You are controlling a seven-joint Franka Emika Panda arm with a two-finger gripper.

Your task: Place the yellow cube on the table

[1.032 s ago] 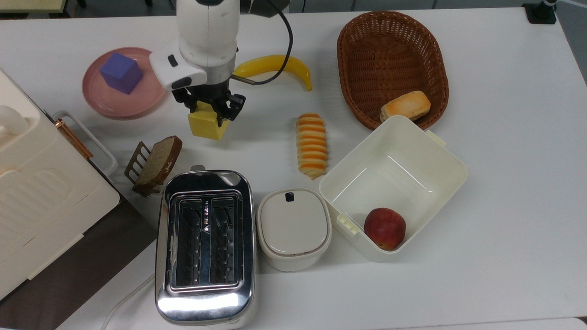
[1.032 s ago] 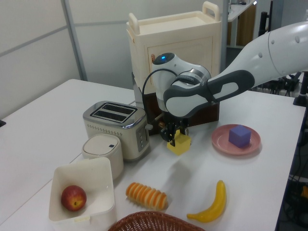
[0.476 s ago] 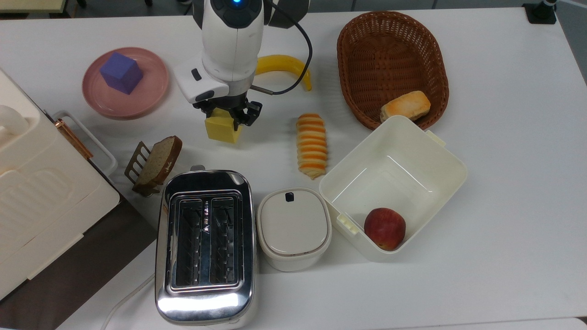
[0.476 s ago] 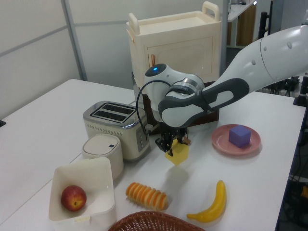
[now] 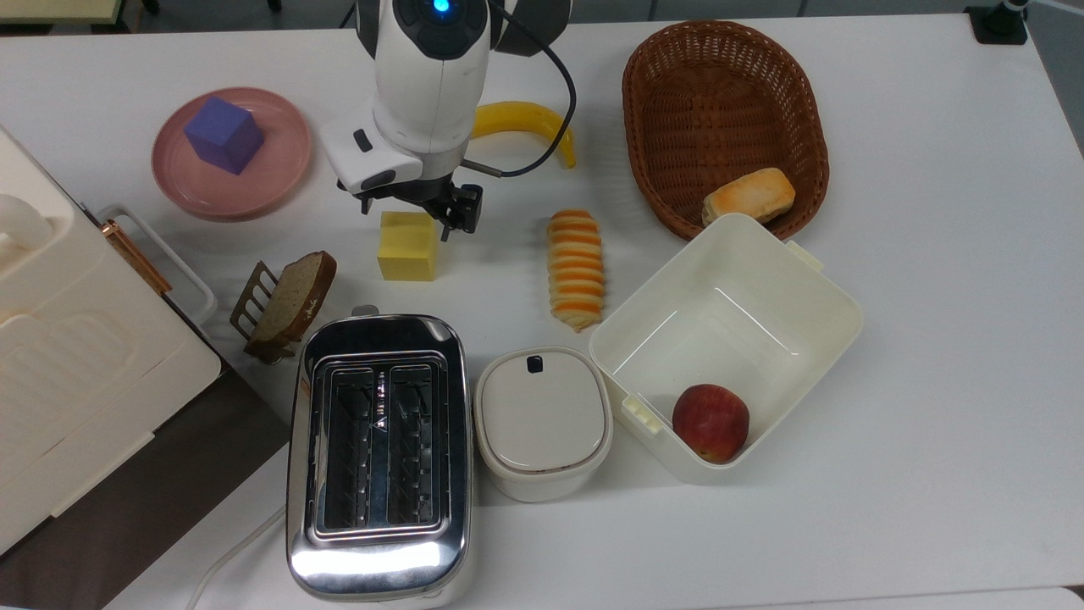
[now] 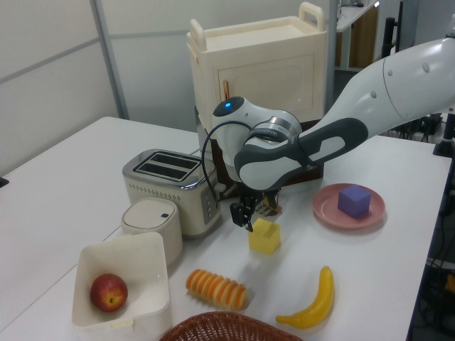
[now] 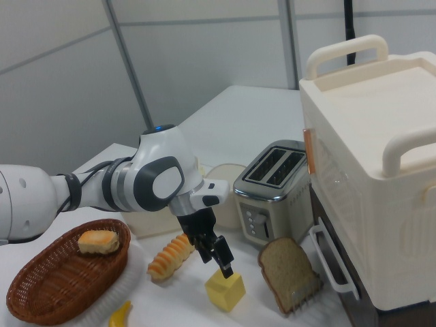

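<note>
The yellow cube (image 5: pixel 408 246) rests flat on the white table (image 5: pixel 931 254), between the bread slice and the striped pastry. My gripper (image 5: pixel 415 207) hangs open just above the cube's far side, its two black fingers spread wider than the cube and not touching it. In the left view the yellow cube (image 6: pixel 264 236) sits on the table below and to the right of my gripper (image 6: pixel 256 212). In the right view my gripper (image 7: pixel 214 257) is a little above the yellow cube (image 7: pixel 225 289).
A purple cube (image 5: pixel 223 134) lies on the pink plate (image 5: pixel 279 174). A banana (image 5: pixel 525 119), striped pastry (image 5: pixel 576 268), bread slice (image 5: pixel 292 295), toaster (image 5: pixel 378 453), lidded pot (image 5: pixel 542 419), basket (image 5: pixel 720 102) and apple box (image 5: pixel 813 296) surround the spot.
The gripper carried the cube toward the top view's right and lowered it. Its fingers then opened, and the cube now rests free on the table.
</note>
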